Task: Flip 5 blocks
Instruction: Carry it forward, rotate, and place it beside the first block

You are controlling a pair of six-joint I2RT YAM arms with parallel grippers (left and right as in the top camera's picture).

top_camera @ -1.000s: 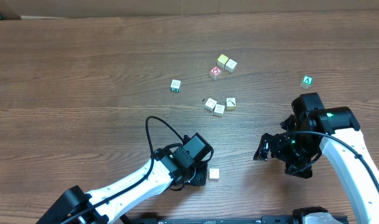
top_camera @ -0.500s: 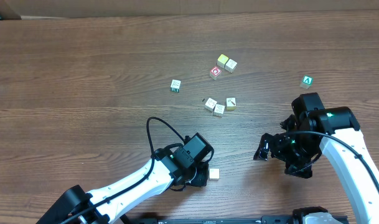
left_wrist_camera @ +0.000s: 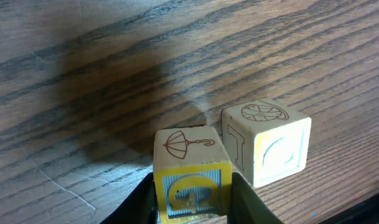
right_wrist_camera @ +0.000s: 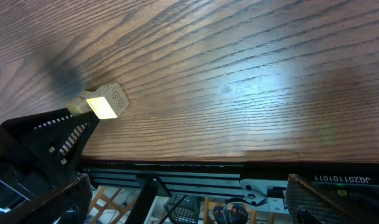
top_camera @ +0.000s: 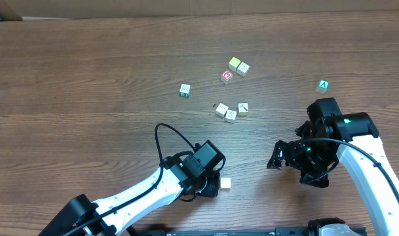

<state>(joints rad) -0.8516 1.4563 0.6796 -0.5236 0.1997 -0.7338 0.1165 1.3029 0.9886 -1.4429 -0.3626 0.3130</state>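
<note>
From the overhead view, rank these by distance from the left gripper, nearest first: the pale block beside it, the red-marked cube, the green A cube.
1. Nearest: pale block, just right of the left gripper.
2. Next: red-marked cube, farther up the table, near the middle.
3. Farthest: green A cube, alone at far right.

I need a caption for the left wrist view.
Umbrella block between the left fingers, a second block beside it on the table.
</note>
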